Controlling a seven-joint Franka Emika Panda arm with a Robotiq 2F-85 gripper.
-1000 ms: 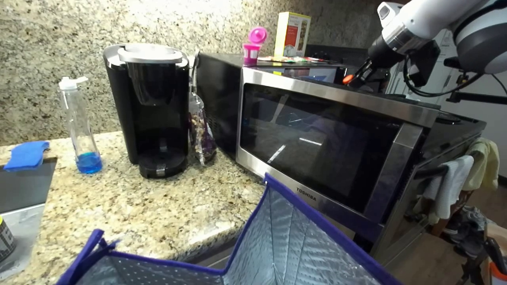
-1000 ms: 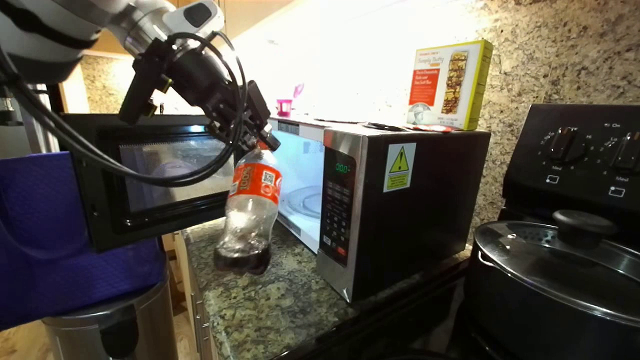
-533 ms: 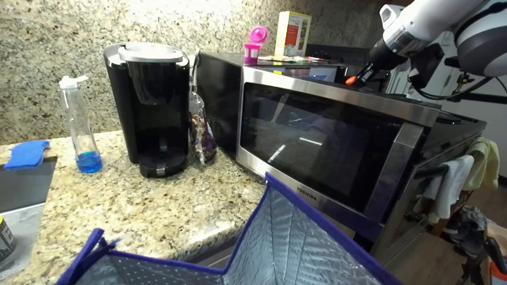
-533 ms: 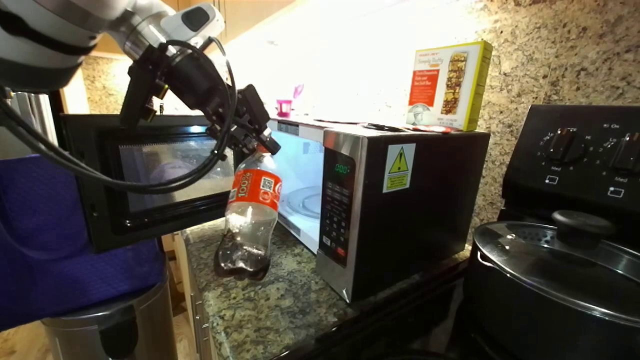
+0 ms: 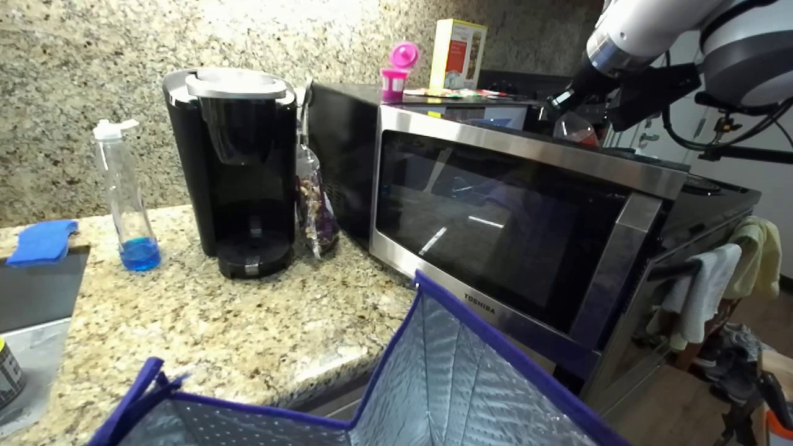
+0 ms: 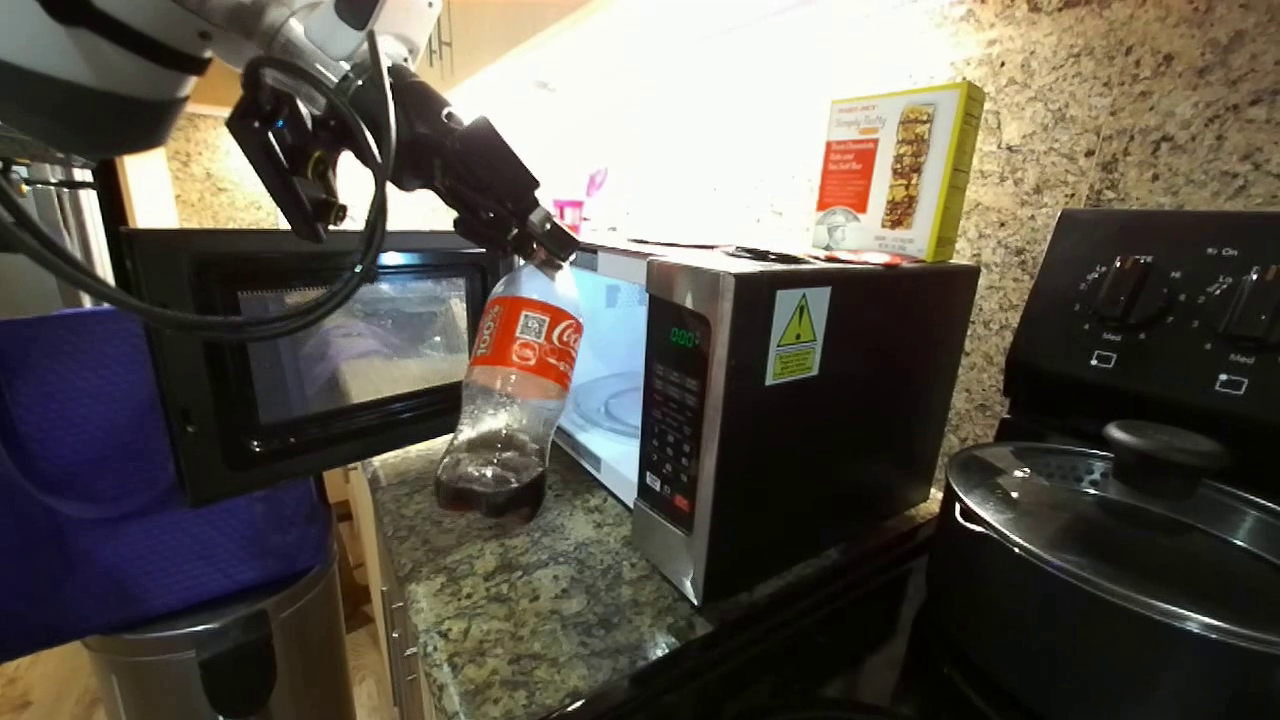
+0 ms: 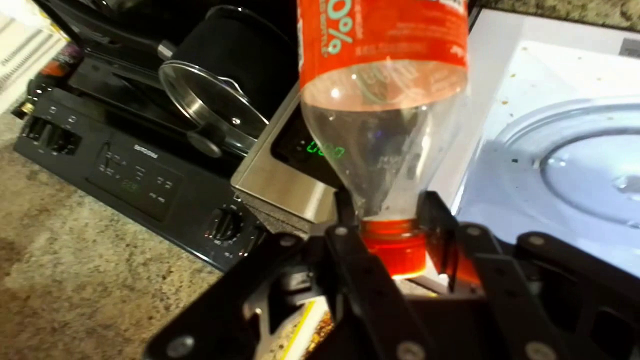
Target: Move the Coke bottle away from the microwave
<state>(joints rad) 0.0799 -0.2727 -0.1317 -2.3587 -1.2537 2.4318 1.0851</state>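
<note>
Coke bottle [image 6: 518,385] hangs just outside the open microwave [image 6: 835,430].
The gripper [image 7: 388,214] pinches its neck; it leans, dark drink [image 6: 490,482] pooled at the base. Inside the microwave sits a glass turntable [image 7: 595,170].

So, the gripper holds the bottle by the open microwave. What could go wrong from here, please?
The gripper holds the tilted bottle only near its top, so it might swing, or slip and fall. The open microwave door seems near it, so a sideways move could knock them together.
</note>
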